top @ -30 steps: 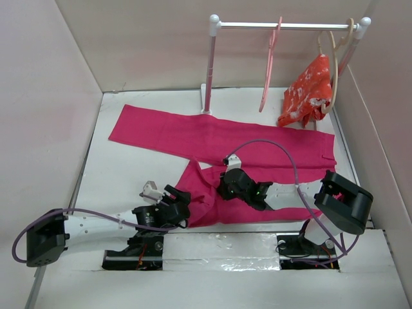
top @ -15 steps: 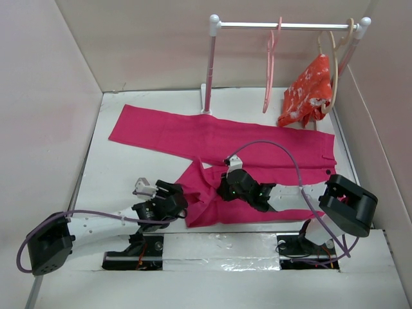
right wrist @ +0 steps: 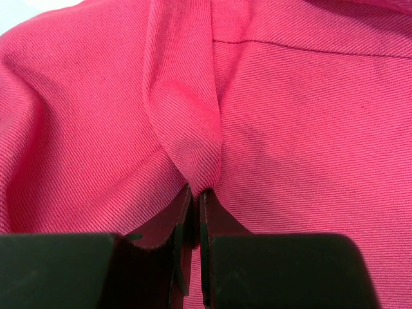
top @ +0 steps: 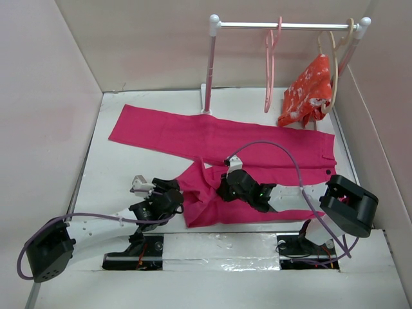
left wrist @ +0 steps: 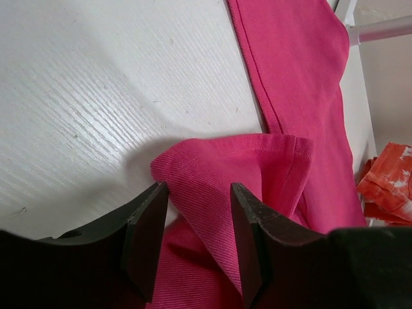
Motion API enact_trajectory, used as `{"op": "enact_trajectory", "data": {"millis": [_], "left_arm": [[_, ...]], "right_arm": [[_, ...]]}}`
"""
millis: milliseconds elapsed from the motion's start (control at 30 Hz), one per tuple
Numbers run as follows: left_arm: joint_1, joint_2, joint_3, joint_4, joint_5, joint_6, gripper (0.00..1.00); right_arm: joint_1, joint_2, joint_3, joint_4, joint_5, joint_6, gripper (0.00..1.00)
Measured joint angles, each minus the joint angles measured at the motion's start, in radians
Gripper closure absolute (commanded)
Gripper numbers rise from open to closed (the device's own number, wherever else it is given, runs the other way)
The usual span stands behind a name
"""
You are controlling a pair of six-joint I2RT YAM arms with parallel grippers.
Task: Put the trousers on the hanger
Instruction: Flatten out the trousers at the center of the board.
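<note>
The magenta-pink trousers (top: 219, 138) lie on the white table, one leg stretched to the back left, the other folded and bunched in front. My left gripper (top: 174, 196) is open at the bunched leg's left edge; in the left wrist view (left wrist: 196, 196) a folded corner of the trousers (left wrist: 257, 161) lies between the jaws. My right gripper (top: 226, 187) is shut on a pinched ridge of the trousers (right wrist: 187, 129), as the right wrist view (right wrist: 195, 193) shows. The salmon-pink hanger (top: 271, 64) hangs on the rail at the back.
A white rail (top: 283, 26) on a post (top: 208, 71) stands at the back. A cream hanger (top: 335, 58) with an orange-red flowered garment (top: 308, 90) hangs at its right end. Pale walls (top: 45, 129) enclose the table on three sides.
My left arm has pulled back to the left, its gripper moving a little left and toward the back at the left edge of the bunch. The right gripper has held still on the fabric.
</note>
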State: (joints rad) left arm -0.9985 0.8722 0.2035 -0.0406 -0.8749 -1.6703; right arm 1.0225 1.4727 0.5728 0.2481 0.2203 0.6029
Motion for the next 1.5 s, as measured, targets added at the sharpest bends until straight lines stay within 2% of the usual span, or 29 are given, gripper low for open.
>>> {"op": "enact_trajectory", "data": {"millis": [67, 133, 200, 233, 333, 467, 600, 733, 900, 933, 1000, 1033, 1067, 1167, 1267, 1300, 1367, 1400, 1500], "left_arm": [[0.0, -0.013, -0.01, 0.006, 0.006, 0.001, 0.66], [0.0, -0.033, -0.032, 0.013, 0.011, 0.006, 0.64], [0.0, -0.058, -0.053, 0.014, 0.018, 0.013, 0.56], [0.0, -0.068, -0.059, 0.015, 0.023, 0.016, 0.47], [0.001, -0.077, -0.061, 0.015, 0.041, 0.023, 0.4], [0.001, -0.076, -0.06, 0.002, 0.073, 0.02, 0.39], [0.001, -0.067, -0.06, 0.007, 0.091, 0.02, 0.42], [0.001, -0.024, -0.057, 0.047, 0.092, 0.022, 0.52], [0.001, 0.047, -0.032, 0.072, 0.079, 0.013, 0.61], [0.001, 0.054, -0.026, 0.077, 0.072, 0.012, 0.7], [0.001, 0.059, -0.017, 0.085, 0.055, 0.009, 0.8], [0.001, 0.06, -0.013, 0.087, 0.045, 0.011, 0.93], [0.002, 0.058, -0.01, 0.089, 0.035, 0.01, 1.0], [0.001, 0.021, 0.01, 0.058, 0.002, 0.025, 1.0], [0.001, -0.068, 0.064, -0.024, -0.039, 0.067, 1.0], [0.001, -0.108, 0.091, -0.053, -0.053, 0.089, 1.0], [0.001, -0.192, 0.147, -0.114, -0.084, 0.13, 1.0], [0.001, -0.235, 0.178, -0.145, -0.104, 0.151, 1.0], [-0.001, -0.365, 0.281, -0.266, -0.151, 0.211, 1.0]], "right_arm": [[0.0, -0.002, 0.0, 0.0, 0.0, 0.0, 0.93], [0.0, -0.003, 0.0, 0.0, 0.0, 0.0, 0.93], [0.0, -0.003, 0.0, 0.0, 0.0, 0.001, 0.91], [0.0, -0.003, 0.0, 0.0, 0.0, 0.003, 0.91], [0.0, -0.003, 0.0, 0.0, 0.0, 0.004, 0.9], [0.0, -0.003, 0.0, 0.0, 0.0, 0.003, 0.9], [0.0, -0.008, 0.0, 0.0, 0.0, 0.004, 0.9], [0.001, -0.014, 0.0, 0.0, 0.0, 0.005, 0.9], [0.007, -0.014, 0.0, -0.001, 0.0, 0.007, 0.9], [0.007, -0.014, 0.0, -0.001, 0.0, 0.007, 0.9], [0.007, -0.014, 0.0, -0.001, 0.001, 0.007, 0.9], [0.007, -0.014, 0.0, -0.001, 0.0, 0.008, 0.9], [0.007, -0.014, 0.0, -0.001, 0.0, 0.008, 0.9], [0.007, -0.015, 0.0, -0.002, 0.0, 0.008, 0.87], [0.007, -0.018, 0.008, -0.011, -0.004, 0.005, 0.67], [0.007, -0.018, 0.018, -0.019, -0.008, 0.002, 0.51], [0.011, -0.019, 0.055, -0.052, -0.014, -0.008, 0.35], [0.013, -0.02, 0.083, -0.071, -0.018, -0.016, 0.24], [0.019, -0.051, 0.158, -0.11, -0.016, -0.038, 0.12]]}}
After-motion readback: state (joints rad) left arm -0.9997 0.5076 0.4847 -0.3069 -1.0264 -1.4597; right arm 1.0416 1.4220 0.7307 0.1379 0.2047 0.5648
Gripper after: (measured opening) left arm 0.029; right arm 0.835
